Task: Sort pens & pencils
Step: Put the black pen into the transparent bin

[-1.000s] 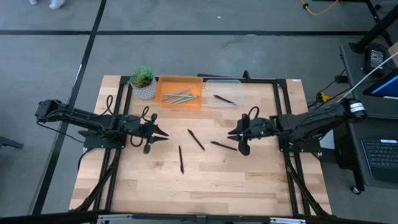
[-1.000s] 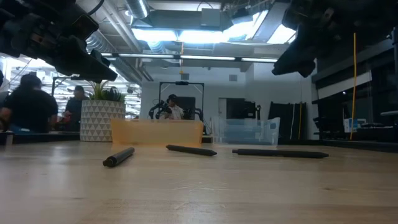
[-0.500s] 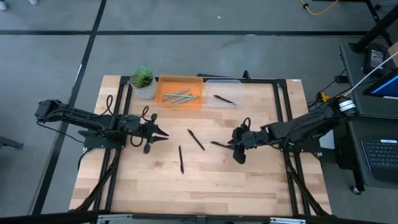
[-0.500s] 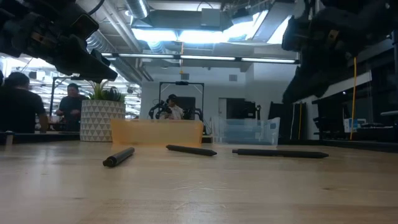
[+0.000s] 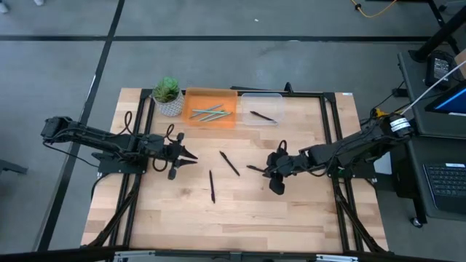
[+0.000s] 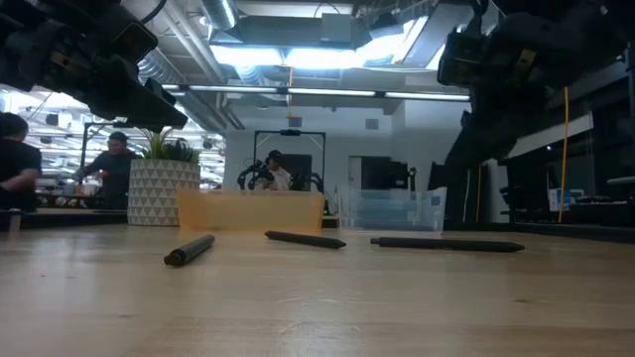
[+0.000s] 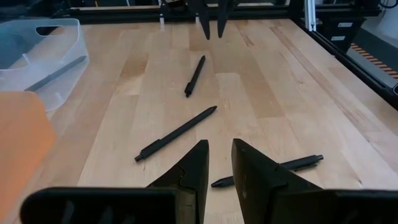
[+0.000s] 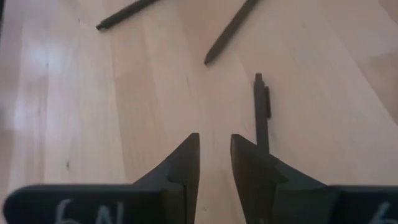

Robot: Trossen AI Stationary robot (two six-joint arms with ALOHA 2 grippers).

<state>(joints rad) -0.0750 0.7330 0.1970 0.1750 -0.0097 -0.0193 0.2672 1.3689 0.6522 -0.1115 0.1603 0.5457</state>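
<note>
Three black pens lie flat on the wooden table: one (image 5: 229, 163) in the middle, one (image 5: 212, 185) nearer the front edge, and one (image 5: 254, 169) right of the middle. My right gripper (image 5: 266, 168) hovers open over that last pen's right end. In the right wrist view the pen (image 8: 261, 109) runs beside one finger, outside the gap (image 8: 214, 155). My left gripper (image 5: 191, 156) waits open at the table's left, holding nothing (image 7: 217, 168). An orange tray (image 5: 211, 110) holds several blue-grey pencils. A clear bin (image 5: 261, 109) holds one black pen.
A potted plant (image 5: 168, 96) stands at the far left beside the orange tray. Black frame rails (image 5: 329, 145) run along the table's sides. Bare wood lies toward the near edge. People show in the room beyond the table in the low view (image 6: 20, 164).
My right gripper has moved toward the table's left and near edges and sunk lower, tipping further down, coming over the right-hand black pen. The pens have not moved.
</note>
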